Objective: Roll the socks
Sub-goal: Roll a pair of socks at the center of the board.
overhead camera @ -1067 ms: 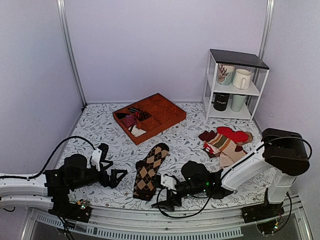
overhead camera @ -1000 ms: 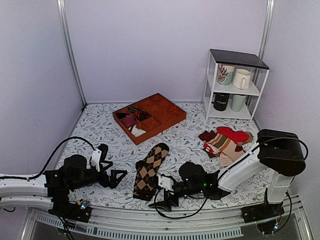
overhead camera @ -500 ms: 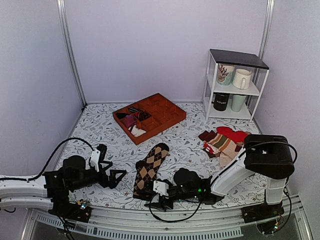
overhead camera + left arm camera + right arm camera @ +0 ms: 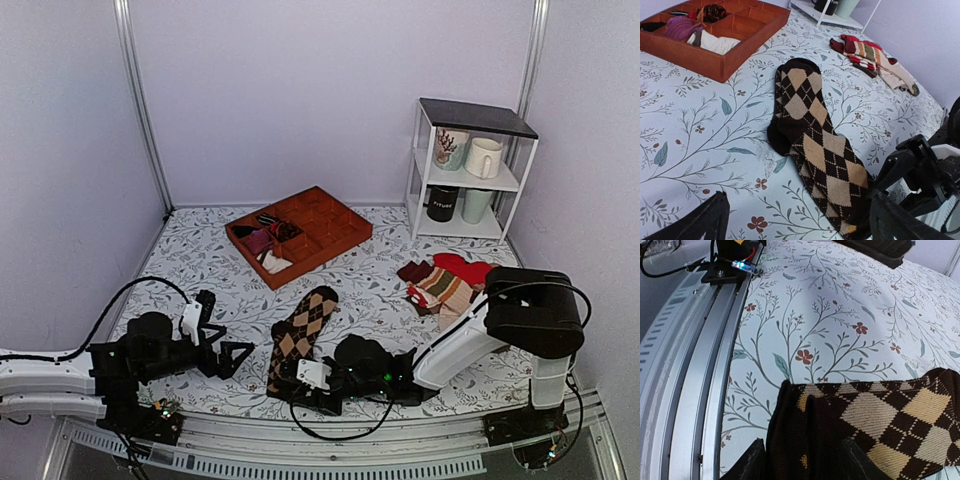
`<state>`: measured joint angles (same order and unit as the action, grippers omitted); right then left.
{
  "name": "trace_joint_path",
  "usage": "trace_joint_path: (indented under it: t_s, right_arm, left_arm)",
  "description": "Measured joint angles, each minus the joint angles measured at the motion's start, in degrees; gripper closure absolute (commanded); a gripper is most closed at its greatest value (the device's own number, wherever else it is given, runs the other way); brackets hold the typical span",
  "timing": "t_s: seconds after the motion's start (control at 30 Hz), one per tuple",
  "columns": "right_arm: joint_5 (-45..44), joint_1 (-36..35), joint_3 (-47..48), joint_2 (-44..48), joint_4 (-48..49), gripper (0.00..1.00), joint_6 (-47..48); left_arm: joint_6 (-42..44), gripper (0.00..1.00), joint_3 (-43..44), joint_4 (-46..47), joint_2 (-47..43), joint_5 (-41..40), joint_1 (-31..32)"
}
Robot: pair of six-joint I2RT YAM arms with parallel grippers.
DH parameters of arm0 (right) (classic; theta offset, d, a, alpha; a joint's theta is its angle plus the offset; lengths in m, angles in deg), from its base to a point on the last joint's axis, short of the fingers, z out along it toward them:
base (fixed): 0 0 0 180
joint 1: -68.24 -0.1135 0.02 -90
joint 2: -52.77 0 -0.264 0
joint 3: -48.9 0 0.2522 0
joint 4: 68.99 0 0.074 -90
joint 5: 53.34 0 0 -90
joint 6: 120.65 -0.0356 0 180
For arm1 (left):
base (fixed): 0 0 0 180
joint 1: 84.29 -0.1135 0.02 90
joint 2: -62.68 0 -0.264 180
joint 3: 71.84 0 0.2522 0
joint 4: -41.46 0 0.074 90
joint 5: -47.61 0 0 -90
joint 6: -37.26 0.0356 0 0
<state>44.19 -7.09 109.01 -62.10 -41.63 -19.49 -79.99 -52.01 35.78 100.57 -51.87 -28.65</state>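
The argyle socks (image 4: 302,332) lie stacked flat on the floral table, toe far, cuff near. They also show in the left wrist view (image 4: 815,145) and the right wrist view (image 4: 875,420). My right gripper (image 4: 300,378) is low at the cuff end; in its own view (image 4: 802,457) the jaws stand open on either side of the bunched cuff. It also shows in the left wrist view (image 4: 920,167). My left gripper (image 4: 232,355) is open and empty, just left of the socks, hovering over the table (image 4: 797,207).
An orange divided tray (image 4: 340,235) with small sock bundles stands at the back. A pile of red, striped and beige socks (image 4: 450,285) lies at the right. A white shelf (image 4: 470,170) holds mugs. The metal rail (image 4: 690,365) runs along the near edge.
My right gripper has slid left along the near edge and now straddles the socks' cuff. The left arm has barely moved.
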Motion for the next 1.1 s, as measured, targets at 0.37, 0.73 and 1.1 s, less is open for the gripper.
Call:
trace_joint_path:
  t_s: [0.37,0.73,1.1]
  right_arm:
    - [0.7,0.0,2.1,-0.7,-5.2,0.38,-0.3]
    - [1.8,0.0,2.4,-0.7,-6.3,0.67,-0.7]
    - [1.4,0.9,5.0,-0.7,-10.3,0.96,-4.2]
  left_arm:
    - [0.0,0.01,-0.1,0.2,0.0,0.1,0.0]
    - [0.0,0.01,-0.1,0.2,0.1,0.0,0.0]
    - [0.2,0.11,-0.1,0.5,0.0,0.7,0.0]
